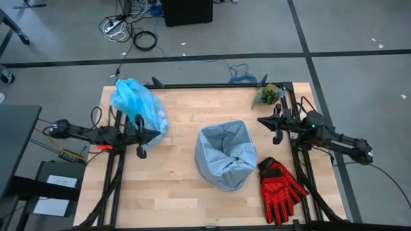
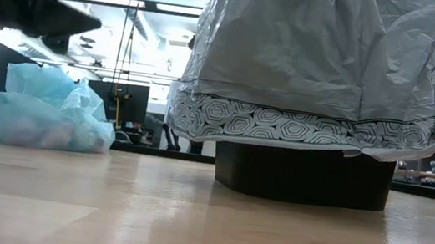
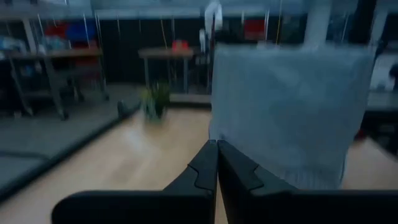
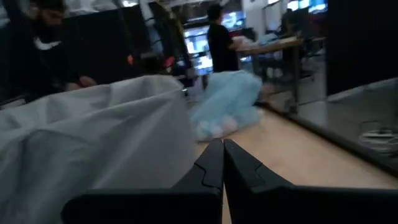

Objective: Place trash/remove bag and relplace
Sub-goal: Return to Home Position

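Note:
The cyan-blue bag [image 1: 137, 106] sits bunched on the table's far left part, resting on its bottom [image 2: 48, 129]. Pale lumps of trash [image 4: 214, 127] show through its wall. My left gripper [image 1: 158, 135] hovers shut just beside the bag's near right side, level and above the table, with nothing between its fingers [image 3: 217, 149]. My right gripper [image 1: 260, 120] is shut too, raised at the table's far right, and points toward the bin [image 4: 222, 149]. A paler grey-blue bag [image 1: 225, 154] lines the black bin [image 2: 303, 175] at the table's middle, its rim draped over the bin's sides.
A small green plant [image 1: 268, 95] stands at the far right corner. A red glove [image 1: 280, 187] lies at the near right, beside the bin. Bare wood shows at the near left [image 1: 160, 192]. People stand in the room beyond the table [image 4: 221, 37].

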